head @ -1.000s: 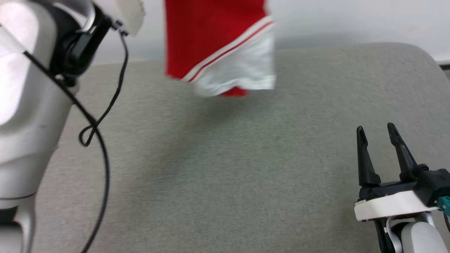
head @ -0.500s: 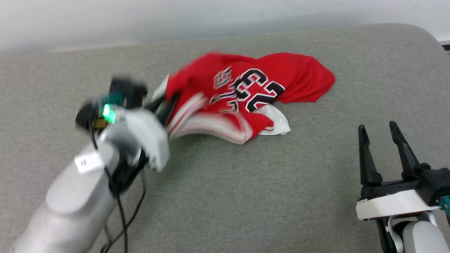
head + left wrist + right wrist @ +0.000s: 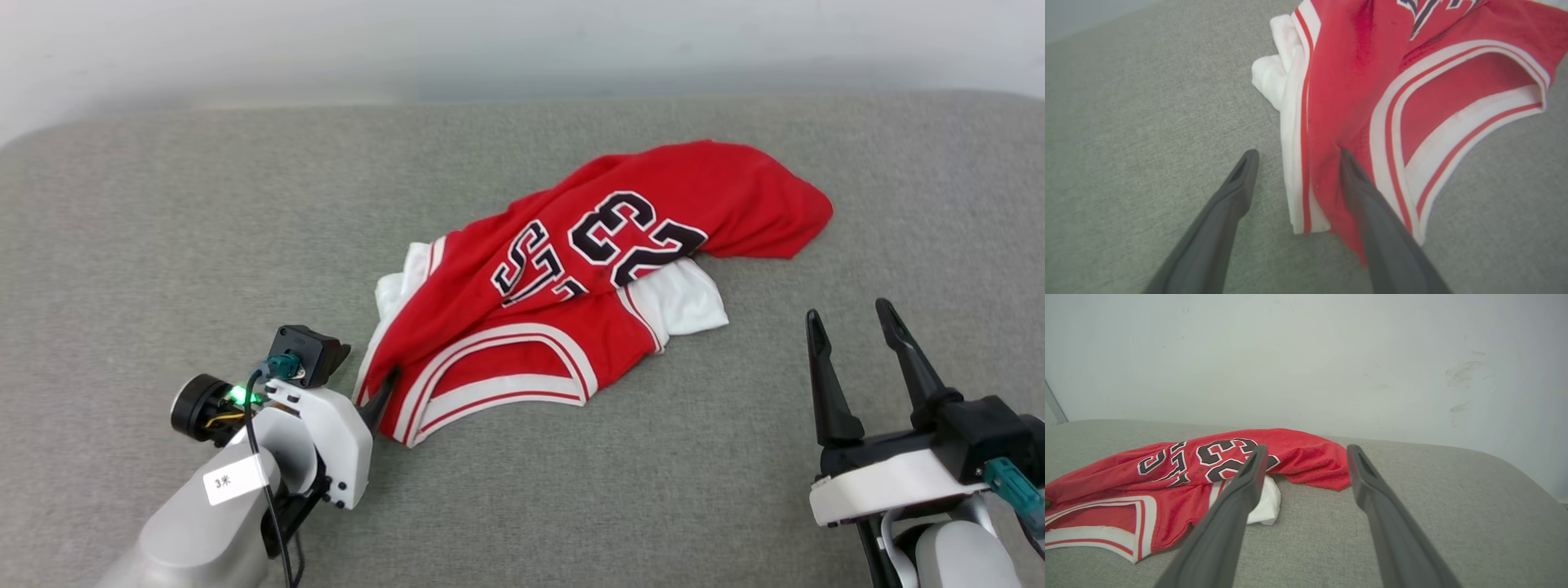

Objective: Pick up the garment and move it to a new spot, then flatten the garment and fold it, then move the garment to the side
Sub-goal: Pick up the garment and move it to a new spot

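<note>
The garment (image 3: 588, 286), a red jersey with black 23 and white-red trim, lies crumpled on the grey padded surface, the neck opening (image 3: 498, 367) toward me. My left gripper (image 3: 374, 398) rests low at its near-left corner. In the left wrist view the left gripper (image 3: 1296, 155) stands open, and the garment (image 3: 1412, 102) has its striped edge lying between the fingers, the right finger over the red cloth. My right gripper (image 3: 849, 310) is open and holds nothing, apart from the cloth at the lower left. The garment (image 3: 1180, 473) spreads ahead and left of the right gripper (image 3: 1306, 449).
The grey padded surface (image 3: 204, 229) stretches wide on every side of the jersey, with rounded far corners. A pale wall (image 3: 522, 41) rises right behind it. A black cable (image 3: 273, 523) runs along my left forearm.
The garment hung in the air from my raised left gripper a second ago; now it lies on the surface. The left arm came down and left, and its fingers have opened. The right gripper stayed.
</note>
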### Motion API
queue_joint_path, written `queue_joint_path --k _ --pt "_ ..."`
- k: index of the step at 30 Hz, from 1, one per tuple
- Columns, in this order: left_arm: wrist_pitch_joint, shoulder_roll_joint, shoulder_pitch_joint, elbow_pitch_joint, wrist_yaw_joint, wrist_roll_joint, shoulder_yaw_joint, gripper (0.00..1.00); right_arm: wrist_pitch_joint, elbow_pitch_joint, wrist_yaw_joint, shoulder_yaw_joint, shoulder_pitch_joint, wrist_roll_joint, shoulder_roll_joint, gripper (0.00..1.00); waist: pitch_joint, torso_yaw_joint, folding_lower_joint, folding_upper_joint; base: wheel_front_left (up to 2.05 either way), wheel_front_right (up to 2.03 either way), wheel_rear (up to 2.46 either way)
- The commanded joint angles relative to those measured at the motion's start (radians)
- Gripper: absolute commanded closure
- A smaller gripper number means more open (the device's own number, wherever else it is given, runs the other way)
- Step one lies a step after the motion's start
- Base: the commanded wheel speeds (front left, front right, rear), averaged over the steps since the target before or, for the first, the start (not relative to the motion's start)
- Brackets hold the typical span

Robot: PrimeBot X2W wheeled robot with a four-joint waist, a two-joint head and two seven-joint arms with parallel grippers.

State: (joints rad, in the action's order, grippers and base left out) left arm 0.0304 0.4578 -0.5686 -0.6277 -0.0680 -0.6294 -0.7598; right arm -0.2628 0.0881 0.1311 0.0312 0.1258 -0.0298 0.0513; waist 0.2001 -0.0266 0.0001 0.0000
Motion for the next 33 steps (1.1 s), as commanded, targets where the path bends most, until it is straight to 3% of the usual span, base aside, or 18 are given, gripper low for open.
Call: queue_joint_path --k 1,9,14,19,24,33 --pt "0.036 -0.011 0.009 -0.007 0.009 0.0 0.008 0.0 -0.003 0.006 -0.001 0.003 -0.011 0.005 -0.002 0.0 -0.023 0.018 -0.0001 0.0 0.0 0.0 0.0" --pt "0.225 -0.035 0.042 0.073 0.042 0.018 0.07 0.0 -0.003 0.031 -0.001 0.035 -0.04 0.033 -0.002 0.0 -0.104 0.078 -0.0001 0.0 0.0 0.0 0.0" --pt "0.235 -0.041 0.148 0.305 0.11 0.107 0.204 0.0 -0.003 0.032 -0.001 0.049 -0.071 0.042 -0.002 0.0 -0.149 0.119 -0.0001 0.0 0.0 0.0 0.0" --pt "0.235 -0.093 0.328 0.524 0.136 0.213 0.352 0.0 -0.003 0.032 -0.001 0.051 -0.093 0.049 -0.002 0.0 -0.173 0.137 -0.0001 0.0 0.0 0.0 0.0" --pt "0.235 -0.176 0.487 0.623 0.111 0.302 0.463 0.0 -0.003 0.036 -0.001 0.05 -0.115 0.023 -0.002 0.0 -0.188 0.14 -0.0001 0.0 0.0 0.0 0.0" --pt "0.235 -0.269 0.609 0.59 0.008 0.425 0.56 0.0 -0.003 0.05 -0.001 0.043 -0.143 -0.02 -0.002 0.0 -0.202 0.123 -0.0001 0.0 0.0 0.0 0.0"
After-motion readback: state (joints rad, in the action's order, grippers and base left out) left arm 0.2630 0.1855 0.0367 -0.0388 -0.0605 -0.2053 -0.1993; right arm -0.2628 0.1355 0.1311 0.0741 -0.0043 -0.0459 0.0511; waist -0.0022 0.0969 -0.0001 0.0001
